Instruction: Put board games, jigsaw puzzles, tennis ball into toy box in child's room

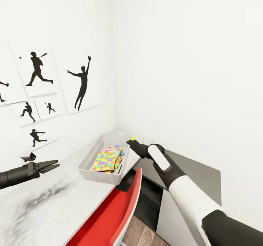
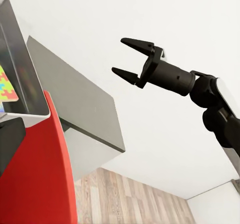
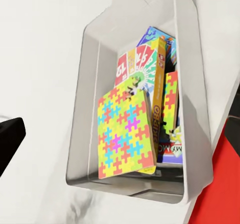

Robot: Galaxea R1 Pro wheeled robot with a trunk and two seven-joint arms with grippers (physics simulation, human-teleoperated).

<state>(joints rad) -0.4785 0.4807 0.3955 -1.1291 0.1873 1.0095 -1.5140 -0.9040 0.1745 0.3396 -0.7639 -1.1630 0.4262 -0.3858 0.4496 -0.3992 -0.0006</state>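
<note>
The light-grey toy box [image 1: 86, 162] [image 3: 84, 109] stands on the white table [image 1: 44, 209] by the wall corner. Inside it a bright jigsaw puzzle [image 1: 105, 161] [image 3: 125, 134] leans on top, with a second one [image 3: 171, 99] on edge beside it. Printed board games [image 1: 117, 151] [image 3: 150, 59] lie under and behind them. My right gripper [image 1: 129, 141] [image 2: 118, 55] hovers over the box's far end, open with nothing between its fingers. A small yellow tennis ball [image 1: 133, 139] shows just at its tip; whether it touches is unclear. My left gripper [image 1: 57, 163] hangs open above the table, left of the box.
A red chair [image 1: 109, 216] [image 2: 45, 184] is pushed against the table's front edge. Right of the table stands a low cabinet with a dark grey top [image 1: 197, 173] [image 2: 75, 94]. White walls close the corner, the left one hung with silhouette posters [image 1: 40, 74].
</note>
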